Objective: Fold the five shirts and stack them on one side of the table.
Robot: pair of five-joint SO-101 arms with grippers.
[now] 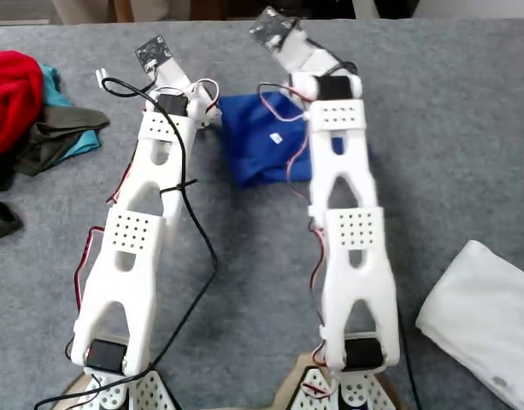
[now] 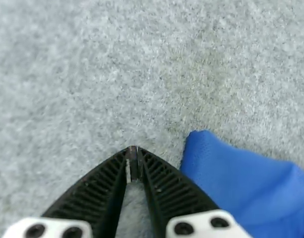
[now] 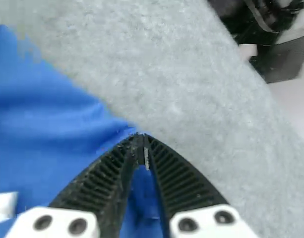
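A blue shirt (image 1: 257,145) is laid at the far middle of the table (image 1: 467,128), folded into a rumpled, roughly square bundle. A red shirt (image 1: 9,98), a teal shirt (image 1: 84,142) and an olive shirt (image 1: 61,126) are heaped unfolded at the table's far left edge. A white shirt (image 1: 484,320) is set folded flat at the table's near right corner.

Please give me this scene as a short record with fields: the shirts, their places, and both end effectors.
blue shirt: bunched, between the arms' far ends
white shirt: looks folded, right side of table
pile: red, teal, dark shirts, left edge, unfolded
left end effector: shut, over bare table beside blue shirt
right end effector: shut, tips at blue shirt's edge
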